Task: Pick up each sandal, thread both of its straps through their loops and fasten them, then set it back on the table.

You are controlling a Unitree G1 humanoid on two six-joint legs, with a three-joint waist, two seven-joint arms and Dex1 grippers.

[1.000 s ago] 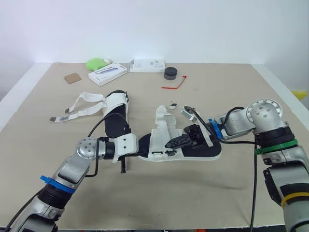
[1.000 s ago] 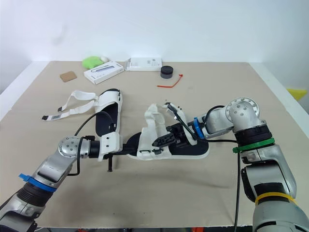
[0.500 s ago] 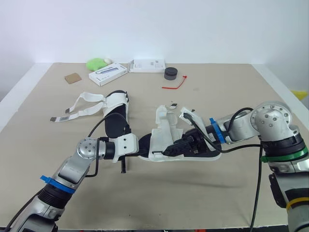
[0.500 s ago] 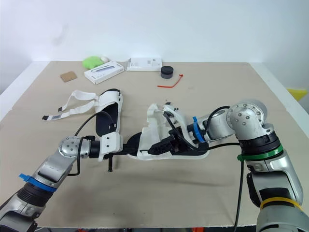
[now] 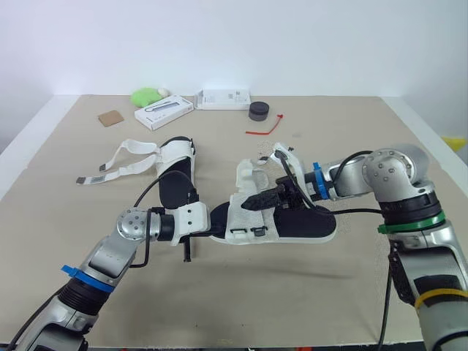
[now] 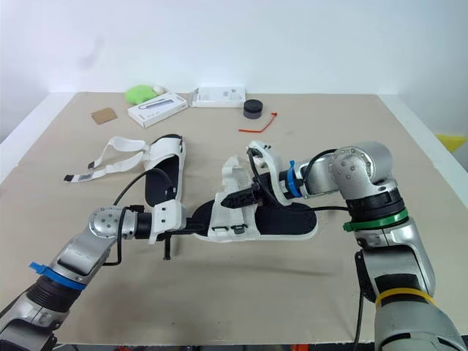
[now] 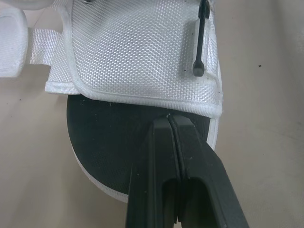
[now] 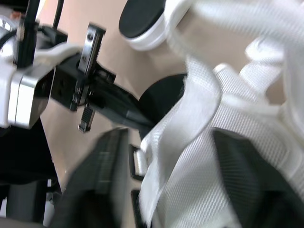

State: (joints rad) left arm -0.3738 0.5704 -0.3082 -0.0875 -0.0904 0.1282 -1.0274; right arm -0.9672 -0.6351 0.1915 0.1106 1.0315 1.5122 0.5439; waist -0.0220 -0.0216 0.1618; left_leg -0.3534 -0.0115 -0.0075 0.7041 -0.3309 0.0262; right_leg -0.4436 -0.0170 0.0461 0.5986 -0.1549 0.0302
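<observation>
Head overlooks table (image 5: 344, 146) (wrists hug sandal (image 7: 137, 52)).

Bright, even light from above. Only soft, pale shadows on the tabletop (image 5: 241, 292). White glow across the back wall (image 5: 234, 44). Clear in both eye views and the left wrist view. Blurry and smeared in the right wrist view, most around the right claw (image 8: 168, 137).

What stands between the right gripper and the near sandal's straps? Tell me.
Nothing visible does. The right gripper is open right over the white straps of the sandal, whose toe the left gripper pinches.
</observation>
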